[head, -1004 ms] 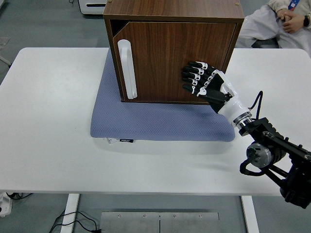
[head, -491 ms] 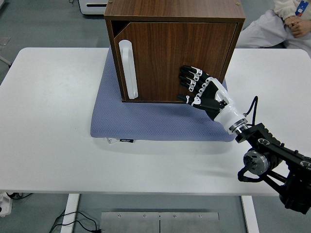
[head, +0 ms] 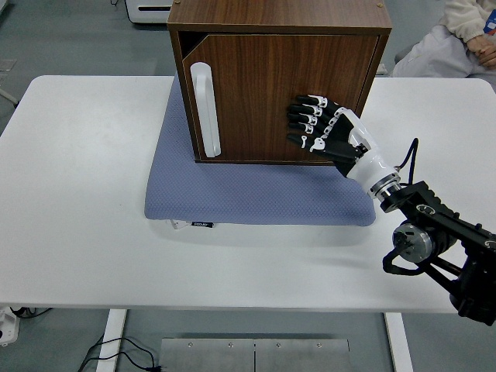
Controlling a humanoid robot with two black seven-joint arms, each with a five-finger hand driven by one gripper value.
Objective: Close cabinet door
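A dark wooden cabinet (head: 279,17) stands on a blue-grey mat (head: 256,194) at the table's middle back. Its door (head: 263,93) has a white handle (head: 204,108) at its left side. The door stands shut, with a dark opening only at its cut-off top left corner. My right hand (head: 314,124) lies flat against the lower right part of the door, fingers spread and holding nothing. My right arm (head: 426,232) comes in from the lower right. My left arm is out of view.
The white table (head: 77,194) runs wide on both sides of the mat. A seated person (head: 457,39) shows at the top right corner, behind the table.
The door has not moved and is still shut. My right hand stays flat on the door and has shifted slightly up after a small dip.
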